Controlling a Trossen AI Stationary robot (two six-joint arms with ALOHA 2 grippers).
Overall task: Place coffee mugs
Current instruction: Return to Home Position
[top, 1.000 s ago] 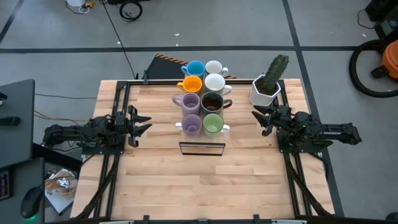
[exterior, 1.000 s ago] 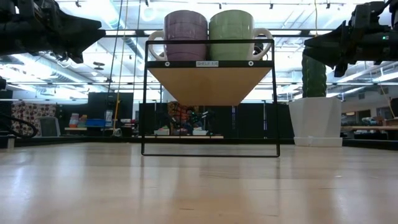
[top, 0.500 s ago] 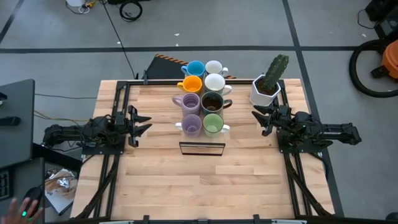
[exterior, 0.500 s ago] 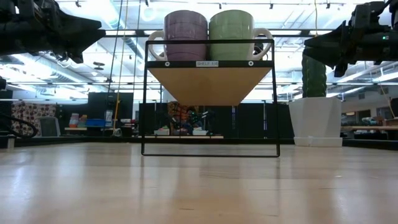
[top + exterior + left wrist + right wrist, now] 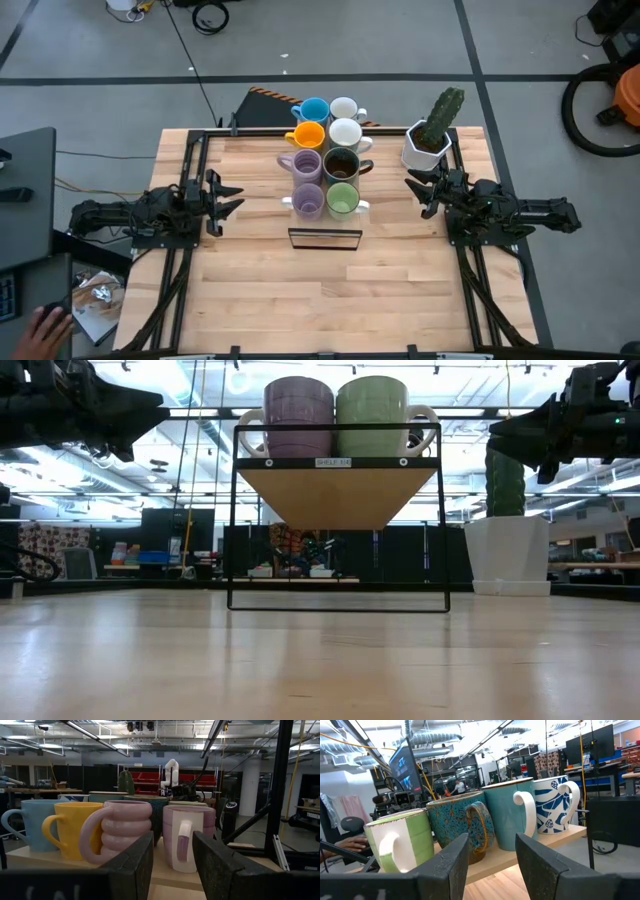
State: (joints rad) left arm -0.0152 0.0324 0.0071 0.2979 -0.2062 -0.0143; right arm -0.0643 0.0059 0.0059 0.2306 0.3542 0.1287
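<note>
While clear of the mugs [image 5: 341, 163], left jaws and right jaws apart, empty.

Mugs [image 5: 341, 164] are filling the central shelf [image 5: 338, 495]; cactus pot [image 5: 425, 148] is occupying the back right corner; surrounding tabletop [image 5: 330, 300] is lying open.
</note>
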